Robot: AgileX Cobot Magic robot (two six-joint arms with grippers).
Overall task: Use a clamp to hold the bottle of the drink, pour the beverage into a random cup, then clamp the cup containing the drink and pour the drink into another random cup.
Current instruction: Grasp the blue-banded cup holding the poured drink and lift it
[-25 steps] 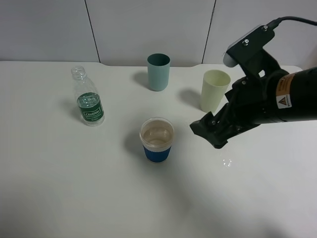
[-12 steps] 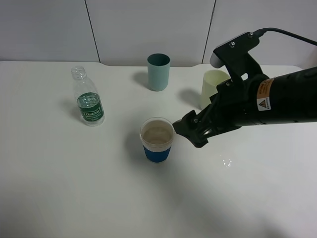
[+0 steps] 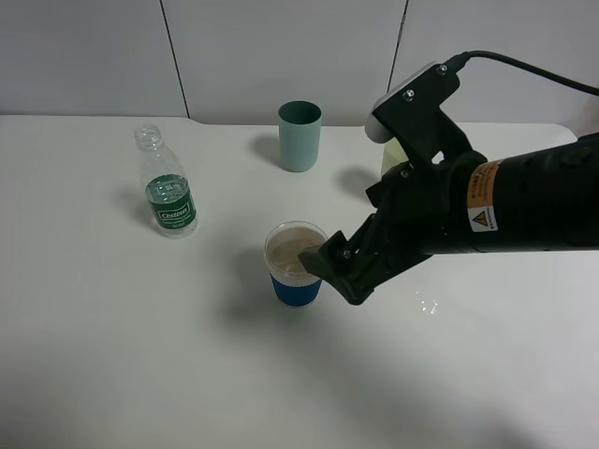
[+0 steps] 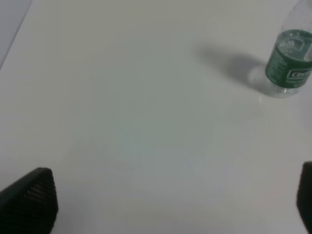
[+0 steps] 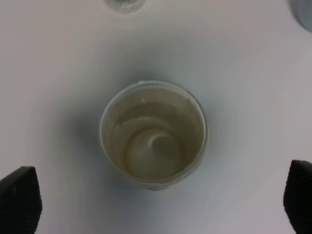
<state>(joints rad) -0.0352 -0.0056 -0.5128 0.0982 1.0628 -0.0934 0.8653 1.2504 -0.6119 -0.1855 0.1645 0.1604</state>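
Right gripper jaws spread wide, grasping nothing. In the right wrist view the two black tips sit at the frame's corners, with clear gaps between them and the blue-sleeved cup. No contact seen. In the high view the jaw tips overlap the cup's right rim, just above or beside it; cannot tell the height gap. The cup stands upright near the middle of the bench, cream inside, with a shallow pool of cloudy tan beverage at the bottom. The black right arm reaches in from the right edge.

Left gripper jaws also released and wide, empty, over bare bench. The bottle stands upright, uncapped, well left of the cup. A teal cup stands upright at the back, well apart from both.
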